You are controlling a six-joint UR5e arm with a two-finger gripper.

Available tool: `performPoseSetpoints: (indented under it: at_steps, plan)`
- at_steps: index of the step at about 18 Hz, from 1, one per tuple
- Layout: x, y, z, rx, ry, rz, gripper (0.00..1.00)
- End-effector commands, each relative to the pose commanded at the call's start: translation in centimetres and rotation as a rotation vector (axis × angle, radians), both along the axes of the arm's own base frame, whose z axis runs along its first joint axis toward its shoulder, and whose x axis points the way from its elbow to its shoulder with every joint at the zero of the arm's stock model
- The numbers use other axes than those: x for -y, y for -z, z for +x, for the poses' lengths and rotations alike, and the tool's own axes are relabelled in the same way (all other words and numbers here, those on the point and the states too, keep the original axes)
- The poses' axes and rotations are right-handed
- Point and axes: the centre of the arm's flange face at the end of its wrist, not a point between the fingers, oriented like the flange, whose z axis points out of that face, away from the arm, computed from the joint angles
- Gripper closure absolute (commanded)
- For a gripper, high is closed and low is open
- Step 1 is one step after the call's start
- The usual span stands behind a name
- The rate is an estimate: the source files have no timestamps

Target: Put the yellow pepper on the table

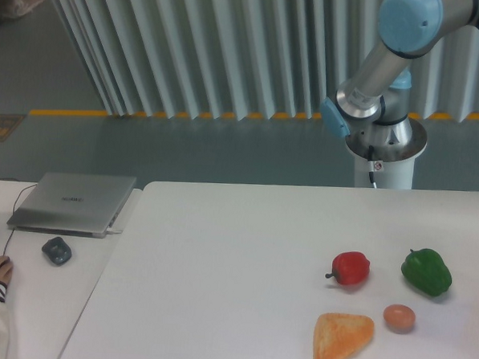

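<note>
The robot arm (374, 70) rises from its pedestal beyond the desk's far right edge and bends up out of frame, so its end effector cannot be seen.

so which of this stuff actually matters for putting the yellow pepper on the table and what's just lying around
Part of the job:
- table, the white one
- yellow pepper: not in view
- gripper: out of frame, only the arm shows

Just lying about:
- red pepper
- green pepper
- toast slice
- small brownish egg-like item
- laptop and mouse on the side desk
</note>
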Motion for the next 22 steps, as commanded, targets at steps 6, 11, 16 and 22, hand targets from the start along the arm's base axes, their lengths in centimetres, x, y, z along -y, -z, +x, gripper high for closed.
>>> performPoseSetpoints:
  at_steps: [6,11,16,22]
  plan:
    - [1.1,0.4,-0.9,-0.001,-0.016,-0.001,0.0]
    - [1.2,0.4,-1.0,-0.001,-0.017,-0.001,0.0]
    - [1.1,1.2,-1.3,0.007,-0.023,-0.001,0.0]
    - [1.2,1.4,-1.5,0.006,-0.026,-0.002,0.0]
